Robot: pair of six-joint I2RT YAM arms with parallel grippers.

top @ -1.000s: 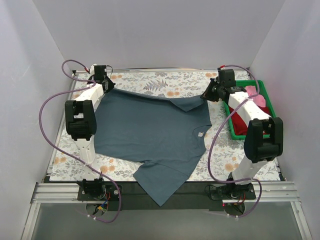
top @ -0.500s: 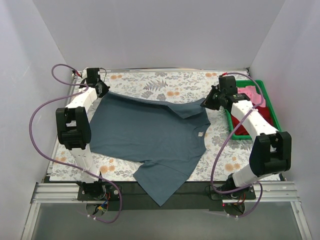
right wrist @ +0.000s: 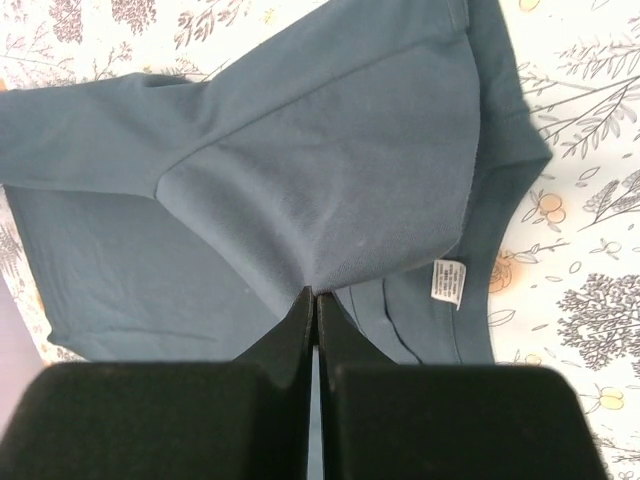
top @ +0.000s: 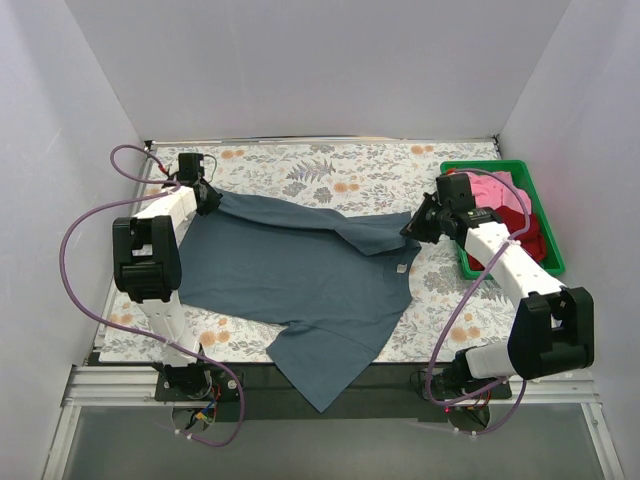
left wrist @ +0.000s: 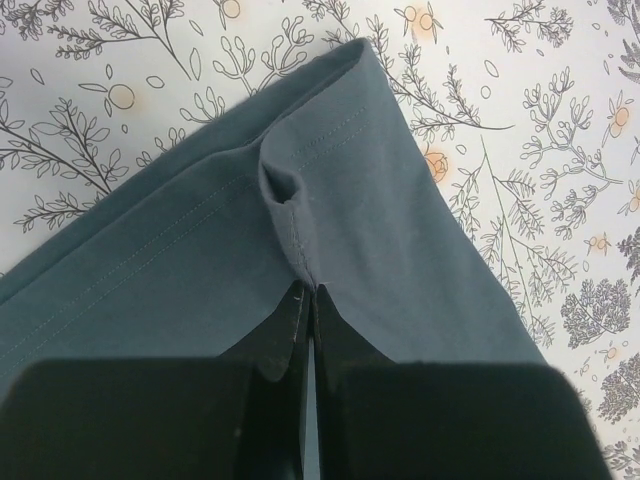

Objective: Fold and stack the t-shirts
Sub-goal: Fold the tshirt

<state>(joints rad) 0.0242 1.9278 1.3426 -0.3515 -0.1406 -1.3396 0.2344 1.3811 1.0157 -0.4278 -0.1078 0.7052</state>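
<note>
- The big blue-grey shirt [top: 300,280] lies spread across the middle of the table [top: 330,165], on its flowered top. One sleeve hangs off the near edge, over the dark rail.
- The left gripper [top: 205,196] sits low at the shirt's far left corner. In the wrist view its fingers [left wrist: 282,335] are clenched together, with a pinch of the hemmed edge caught between the tips. The cloth puckers into a small ridge just ahead of them.
- The right gripper [top: 412,228] is at the shirt's far right corner, beside the collar area. It is clamped too — its fingers [right wrist: 292,330] meet on a raised flap of the blue-grey cloth.
- That flap is doubled over onto the body of the shirt. A white label [right wrist: 448,282] shows on the layer beneath, just to the right of the pinch.
- Between the two grippers the far edge of the shirt runs as a sagging line, not flat.
- A green bin [top: 478,165] stands at the far right of the table, just beyond the right gripper.
- In the bin a pink shirt [top: 492,188] is bundled toward the back and a dark red shirt [top: 520,222] lies beside it. Both are crumpled, and the right arm crosses over part of the bin.
</note>
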